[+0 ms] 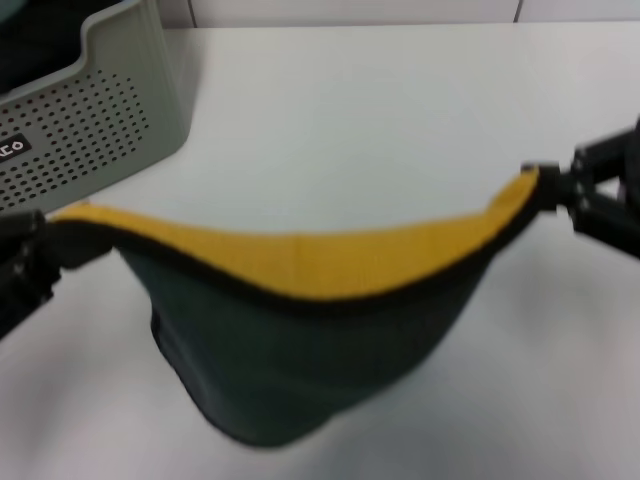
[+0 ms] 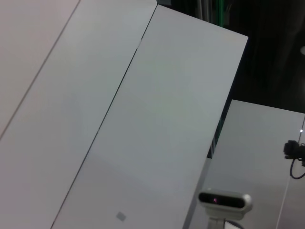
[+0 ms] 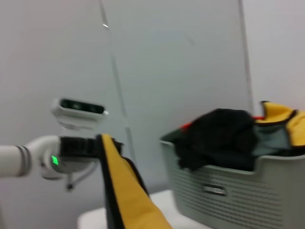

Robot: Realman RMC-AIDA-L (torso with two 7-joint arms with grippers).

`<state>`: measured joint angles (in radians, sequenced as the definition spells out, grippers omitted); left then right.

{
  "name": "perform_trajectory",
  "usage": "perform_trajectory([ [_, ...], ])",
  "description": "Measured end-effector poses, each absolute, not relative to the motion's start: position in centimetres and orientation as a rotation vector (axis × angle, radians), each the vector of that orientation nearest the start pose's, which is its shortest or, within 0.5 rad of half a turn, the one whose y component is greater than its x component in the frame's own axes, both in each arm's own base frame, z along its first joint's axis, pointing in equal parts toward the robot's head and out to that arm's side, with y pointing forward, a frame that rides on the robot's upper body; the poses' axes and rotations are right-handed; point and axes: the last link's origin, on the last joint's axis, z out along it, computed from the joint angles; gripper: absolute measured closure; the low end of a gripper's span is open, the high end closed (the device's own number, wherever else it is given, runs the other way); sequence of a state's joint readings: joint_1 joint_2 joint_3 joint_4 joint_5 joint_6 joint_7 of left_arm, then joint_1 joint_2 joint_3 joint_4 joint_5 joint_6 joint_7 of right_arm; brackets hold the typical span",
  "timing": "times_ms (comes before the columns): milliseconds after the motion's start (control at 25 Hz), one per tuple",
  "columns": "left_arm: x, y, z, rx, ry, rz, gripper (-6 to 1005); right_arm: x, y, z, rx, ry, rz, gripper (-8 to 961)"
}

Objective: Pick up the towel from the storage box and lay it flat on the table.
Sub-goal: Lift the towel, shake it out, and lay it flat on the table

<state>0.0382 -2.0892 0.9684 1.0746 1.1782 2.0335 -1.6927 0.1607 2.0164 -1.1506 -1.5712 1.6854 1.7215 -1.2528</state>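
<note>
The towel [image 1: 300, 340] hangs stretched between my two grippers above the table [image 1: 380, 130]. Its yellow-orange side shows along the top edge and its dark green-grey side sags below. My left gripper [image 1: 45, 245] is shut on the towel's left corner. My right gripper [image 1: 545, 190] is shut on its right corner. The storage box [image 1: 90, 110] stands at the back left of the table. In the right wrist view the towel [image 3: 128, 191] runs toward my left gripper [image 3: 90, 148], and the storage box [image 3: 238, 186] holds more dark and yellow cloths.
A white camera unit [image 2: 224, 200] on a stand shows in the left wrist view, in front of grey wall panels [image 2: 143, 119]. Bare tabletop lies behind and to the right of the towel.
</note>
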Motion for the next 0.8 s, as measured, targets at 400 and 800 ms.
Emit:
perform_trajectory([
  [400,-26.0,19.3,7.1,-2.512,-0.791,-1.642,975,18.4,23.8,8.1,-2.903,0.321,1.176,946],
  [800,-25.9,18.4,7.5,-2.522,-0.779,-1.650,973,17.7,22.0,9.2,-2.903,0.213,1.302,945],
])
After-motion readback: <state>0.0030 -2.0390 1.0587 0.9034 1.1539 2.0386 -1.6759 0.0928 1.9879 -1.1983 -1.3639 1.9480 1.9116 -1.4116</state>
